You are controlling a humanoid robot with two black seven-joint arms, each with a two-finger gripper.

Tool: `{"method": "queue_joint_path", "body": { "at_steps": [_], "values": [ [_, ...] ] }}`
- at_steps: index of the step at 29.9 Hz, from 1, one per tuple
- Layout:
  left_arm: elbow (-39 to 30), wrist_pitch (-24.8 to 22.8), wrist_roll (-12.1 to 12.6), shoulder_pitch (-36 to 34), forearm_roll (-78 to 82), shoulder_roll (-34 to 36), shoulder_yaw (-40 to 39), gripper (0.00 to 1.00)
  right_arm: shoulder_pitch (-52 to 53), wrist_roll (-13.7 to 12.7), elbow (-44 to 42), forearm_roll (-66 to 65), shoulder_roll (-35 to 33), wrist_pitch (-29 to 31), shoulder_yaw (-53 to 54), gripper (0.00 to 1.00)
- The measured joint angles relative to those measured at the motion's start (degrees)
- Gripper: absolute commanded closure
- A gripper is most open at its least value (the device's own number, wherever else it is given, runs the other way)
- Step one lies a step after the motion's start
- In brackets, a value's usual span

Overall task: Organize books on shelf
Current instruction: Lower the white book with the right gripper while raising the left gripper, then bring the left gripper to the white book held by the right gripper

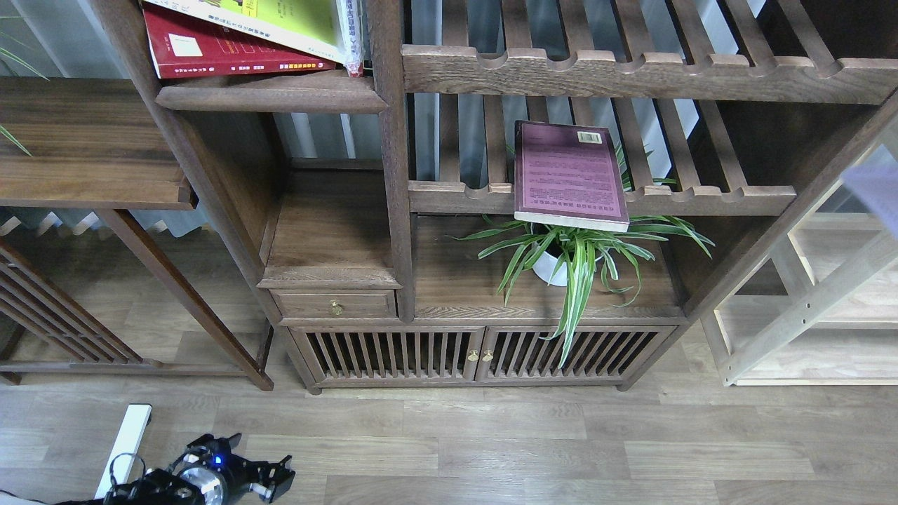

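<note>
A glossy red book (231, 52) lies flat on the dark-brown shelf (273, 95) at the upper left, with a yellow-green book (280, 21) tilted on top of it. A maroon-purple book (568, 175) lies flat on the slatted rack (701, 200), overhanging its front rail. A pale lavender blur (873, 193), perhaps the pale book, shows at the right edge. My left gripper (252, 456) is low at the bottom left, over the floor, far from all the books, its two fingers apart and empty. My right gripper is out of view.
A potted spider plant (575, 259) stands under the maroon book's overhang. A small drawer (335, 305) and slatted cabinet doors (477, 354) lie below. A pale light-wood unit (828, 315) stands at the right, a dark side table (84, 147) at the left, a white bar (126, 442) on the floor.
</note>
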Motion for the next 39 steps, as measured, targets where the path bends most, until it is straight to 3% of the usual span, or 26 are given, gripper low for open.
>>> {"method": "queue_joint_path", "body": {
  "at_steps": [10, 28, 33, 39],
  "values": [
    [0.08, 0.13, 0.1, -8.29, 0.2, -2.54, -0.05, 0.04, -4.67, 0.0, 0.41, -2.78, 7.81, 0.17, -5.01, 1.0],
    [0.44, -0.46, 1.18, -20.35, 0.27, -9.06, 0.06, 0.04, -14.2, -0.01, -1.3, -1.11, 33.28, -3.81, -4.56, 1.0],
    [0.36, -8.14, 1.16, -22.31, 1.5, -11.03, 1.32, 0.04, -15.21, -0.01, -1.87, -0.92, 39.22, -5.59, -4.5, 1.0],
    [0.26, -18.5, 2.99, -25.08, 4.32, -12.85, 0.81, 0.04, -15.86, -0.01, -1.98, -1.52, 43.22, -7.3, -4.53, 0.99]
  ]
}}
